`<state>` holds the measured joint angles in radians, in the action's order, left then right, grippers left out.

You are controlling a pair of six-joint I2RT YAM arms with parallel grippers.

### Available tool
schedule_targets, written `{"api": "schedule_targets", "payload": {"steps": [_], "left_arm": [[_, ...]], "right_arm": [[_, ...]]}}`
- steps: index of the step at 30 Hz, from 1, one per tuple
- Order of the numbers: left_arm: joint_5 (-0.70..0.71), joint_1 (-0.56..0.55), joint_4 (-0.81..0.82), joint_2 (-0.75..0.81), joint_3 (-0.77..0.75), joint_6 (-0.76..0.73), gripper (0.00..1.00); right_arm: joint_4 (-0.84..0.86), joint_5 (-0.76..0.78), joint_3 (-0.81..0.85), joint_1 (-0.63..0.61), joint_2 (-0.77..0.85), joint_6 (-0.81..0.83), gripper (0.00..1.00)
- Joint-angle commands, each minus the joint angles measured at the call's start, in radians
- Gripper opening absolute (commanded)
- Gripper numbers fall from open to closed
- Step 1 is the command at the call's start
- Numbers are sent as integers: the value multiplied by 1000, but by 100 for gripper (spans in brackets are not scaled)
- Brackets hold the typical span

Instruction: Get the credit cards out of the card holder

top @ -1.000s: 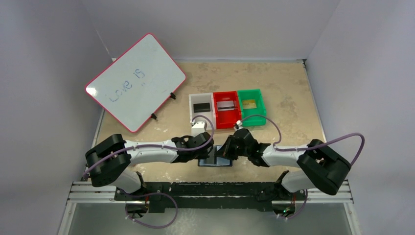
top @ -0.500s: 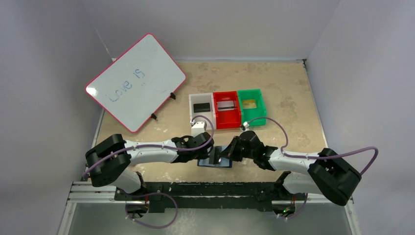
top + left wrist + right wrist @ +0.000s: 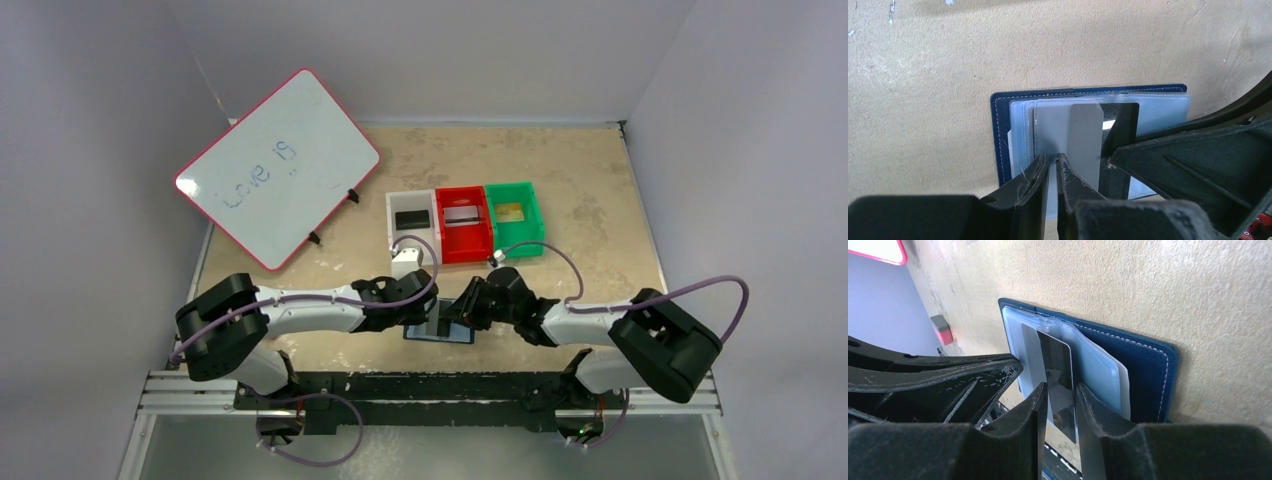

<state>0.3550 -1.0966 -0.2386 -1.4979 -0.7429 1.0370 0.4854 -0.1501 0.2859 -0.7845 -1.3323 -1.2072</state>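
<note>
the card holder (image 3: 440, 331) lies open on the table (image 3: 590, 190) at its near edge, between the two arms, its navy cover down and its pale clear sleeves up. the left gripper (image 3: 1053, 162) is pinched shut on the edge of a clear sleeve (image 3: 1023, 125), its fingers nearly touching. the right gripper (image 3: 1060, 395) has its fingers set a little apart, one on each side of a dark glossy card (image 3: 1058, 375) that stands up out of the pockets; whether they press on it cannot be told. in the left wrist view the right gripper's black finger lies across the holder's right half and hides part of it.

further back on the table three bins sit side by side: a white bin (image 3: 411, 222) with a black card (image 3: 412, 217) in it, a red bin (image 3: 463, 224) with a silver-grey card (image 3: 461, 213), and a green bin (image 3: 514, 218) with a gold-tan card (image 3: 509, 212). a pink-framed whiteboard (image 3: 277, 164) stands tilted at the far left, well apart from the holder.
</note>
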Motion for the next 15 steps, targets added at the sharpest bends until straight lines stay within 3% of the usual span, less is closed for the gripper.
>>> {"api": "schedule_targets", "payload": {"steps": [1,7,15], "left_arm": [[-11,-8,-64,-33,5,-6,11],[-4,-7,-67,-27,11,-2,10],[39,-8,-84,-2,4,7,10]], "right_arm": [[38,-3,-1,4,-33,-22,29],[84,9,-46,4,-8,-51,2],[-96,104,-77,9,207,-51,0]]}}
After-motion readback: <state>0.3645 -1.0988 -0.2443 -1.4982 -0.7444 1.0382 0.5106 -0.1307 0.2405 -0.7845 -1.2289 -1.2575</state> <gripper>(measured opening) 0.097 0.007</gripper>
